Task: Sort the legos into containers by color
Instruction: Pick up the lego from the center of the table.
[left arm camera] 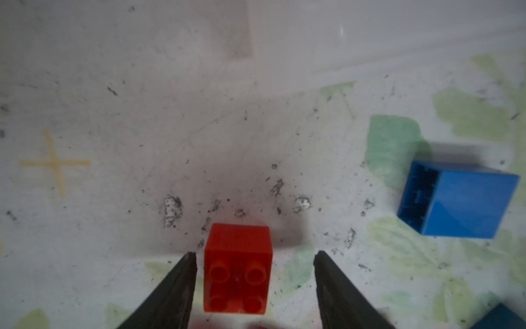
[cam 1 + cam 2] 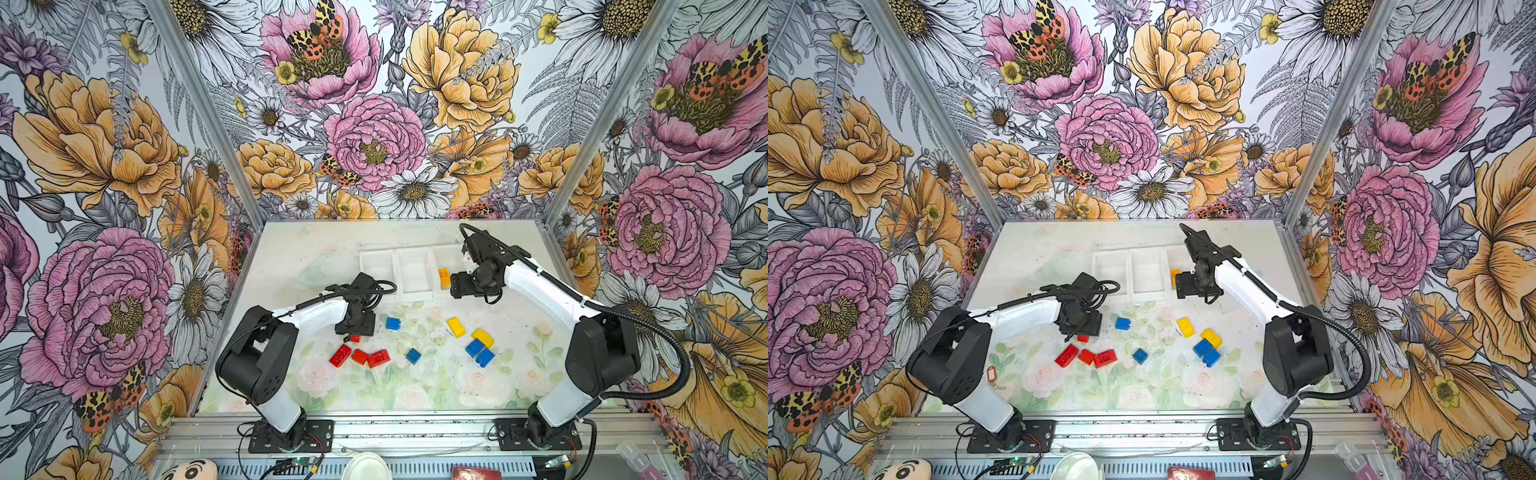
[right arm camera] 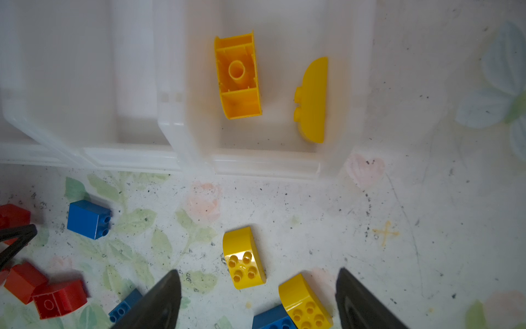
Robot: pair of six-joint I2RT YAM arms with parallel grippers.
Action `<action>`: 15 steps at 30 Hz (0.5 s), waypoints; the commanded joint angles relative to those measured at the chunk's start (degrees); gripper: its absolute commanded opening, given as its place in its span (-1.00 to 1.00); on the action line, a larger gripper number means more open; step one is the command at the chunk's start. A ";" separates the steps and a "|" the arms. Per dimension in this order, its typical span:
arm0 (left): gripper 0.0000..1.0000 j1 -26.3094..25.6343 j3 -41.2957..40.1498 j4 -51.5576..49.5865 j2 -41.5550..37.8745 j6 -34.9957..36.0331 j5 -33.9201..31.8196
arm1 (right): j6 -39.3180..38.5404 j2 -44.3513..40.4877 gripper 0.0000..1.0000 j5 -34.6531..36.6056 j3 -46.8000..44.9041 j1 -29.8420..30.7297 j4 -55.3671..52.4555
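The scuffed floral table (image 2: 415, 390) bears smooth white rectangular containers (image 2: 415, 270), the rightmost holding two glossy curved yellow bricks (image 3: 237, 77). Near that bin the right gripper (image 3: 258, 270) gapes wide. The left gripper (image 1: 254, 253) stands parted astride a square, studded red brick (image 1: 237, 270) on the table, with gaps on either side.

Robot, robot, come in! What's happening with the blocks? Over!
Left tool open, straddling small red square plastic brick, not gripped. Right tool open, empty, by white plastic bin holding two yellow bricks. Nothing in the way.
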 commanded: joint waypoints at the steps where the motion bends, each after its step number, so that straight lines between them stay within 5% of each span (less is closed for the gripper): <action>1: 0.27 -0.37 0.42 -0.34 -0.06 -0.28 -3.00 | 0.71 -1.57 0.72 -0.47 -0.77 0.08 1.05; 15: -0.22 -0.37 0.15 -0.18 1.88 -0.43 -2.94 | 0.99 -2.28 0.72 -0.34 -1.49 -0.05 1.50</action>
